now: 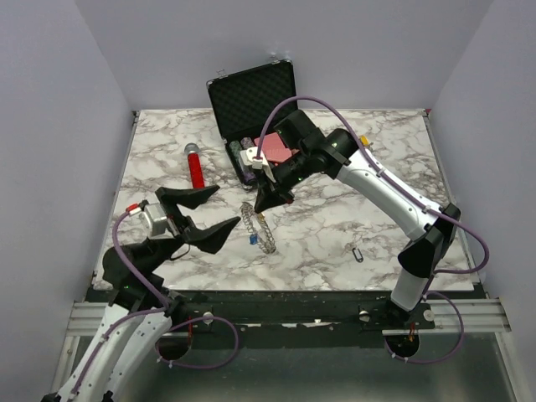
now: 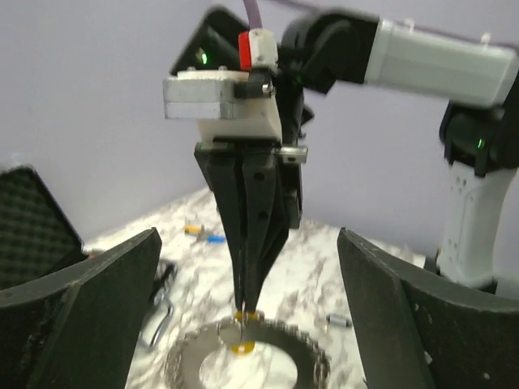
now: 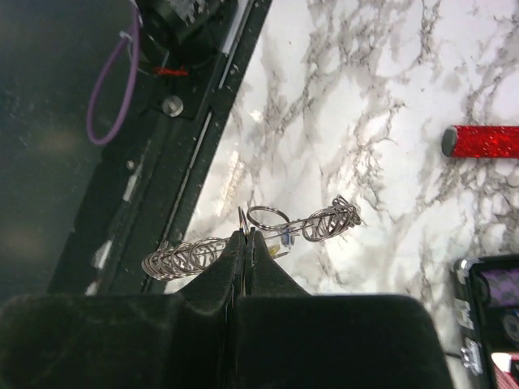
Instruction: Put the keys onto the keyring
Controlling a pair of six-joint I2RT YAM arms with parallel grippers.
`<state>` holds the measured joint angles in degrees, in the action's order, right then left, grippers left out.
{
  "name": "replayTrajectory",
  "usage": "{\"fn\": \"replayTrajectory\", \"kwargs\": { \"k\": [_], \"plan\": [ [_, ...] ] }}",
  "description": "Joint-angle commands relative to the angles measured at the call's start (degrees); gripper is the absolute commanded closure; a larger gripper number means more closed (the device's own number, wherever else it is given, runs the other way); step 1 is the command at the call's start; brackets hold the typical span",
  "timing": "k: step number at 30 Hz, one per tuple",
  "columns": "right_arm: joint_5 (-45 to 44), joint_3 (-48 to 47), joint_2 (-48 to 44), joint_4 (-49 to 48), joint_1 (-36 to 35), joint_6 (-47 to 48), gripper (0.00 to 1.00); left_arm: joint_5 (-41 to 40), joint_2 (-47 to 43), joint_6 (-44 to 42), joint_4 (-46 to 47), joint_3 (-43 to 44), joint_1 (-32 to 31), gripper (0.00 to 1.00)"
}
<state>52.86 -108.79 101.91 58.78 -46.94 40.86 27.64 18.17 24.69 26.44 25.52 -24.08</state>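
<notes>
Jaws of left claw [image 1: 228, 207] spread wide, nothing between; we see it over near-left part of white marble table [image 1: 335, 226]. Red glittery cylinder [image 1: 194, 165] lies beyond it. Large silver metal keyring [image 1: 258, 226], made of coiled wire, stands on edge mid-table, with blue-tagged key [image 1: 252, 239] against it. Right claw [image 1: 262, 203] is pinched tight at keyring's top rim, yellow tag [image 2: 240, 348] just below tips; we cannot tell whether wire or key is gripped. Black-tagged key [image 1: 358, 253] lies apart, further right.

White marble veined in grey-brown is shown across the table [image 1: 352, 230]. The keyring [image 1: 266, 239] is seen in silver, with a yellow tag [image 1: 260, 219] and a blue tag [image 1: 252, 239]. A glittered red cylinder [image 1: 195, 166], a black case [image 1: 251, 92] with dimpled foam and purple cables [image 1: 289, 102] are also pictured.
</notes>
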Motion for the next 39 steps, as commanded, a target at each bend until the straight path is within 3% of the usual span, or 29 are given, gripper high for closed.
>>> {"fn": "replayTrajectory", "kwargs": {
  "k": [1,6,10,14,17,22,28,39],
  "plan": [
    [-7.76,-4.76,-1.19,10.46,-0.52,13.18,1.00,10.41,5.80,-16.06,-35.89,10.23,0.26,0.01],
    [-14.09,-7.31,-0.83,14.86,-0.70,17.58,1.00,14.72,11.53,-20.29,-40.59,15.44,0.08,0.01],
    [-18.05,-7.13,-1.71,15.83,-0.70,18.90,1.00,14.03,13.20,-18.72,-35.33,13.60,-1.93,0.03],
    [-18.94,-7.49,-1.89,16.80,-0.70,19.43,1.00,8.24,15.05,-21.78,-28.57,10.53,-8.25,0.08],
    [-18.32,-7.49,-1.80,17.15,-0.70,19.34,1.00,5.59,16.80,-27.12,-21.63,7.71,-12.39,0.18],
    [-17.62,-7.49,-2.06,17.07,-0.70,18.90,1.00,2.16,20.32,-31.10,-12.74,4.55,-13.63,0.30],
    [-17.00,-7.31,-2.33,17.06,-0.70,18.55,1.00,0.57,23.74,-29.97,-6.50,4.01,-13.81,0.50],
    [-16.21,-7.57,-2.33,16.72,-0.70,17.85,1.00,1.28,25.95,-28.38,-4.90,4.19,-14.77,0.60]
  ]
}}
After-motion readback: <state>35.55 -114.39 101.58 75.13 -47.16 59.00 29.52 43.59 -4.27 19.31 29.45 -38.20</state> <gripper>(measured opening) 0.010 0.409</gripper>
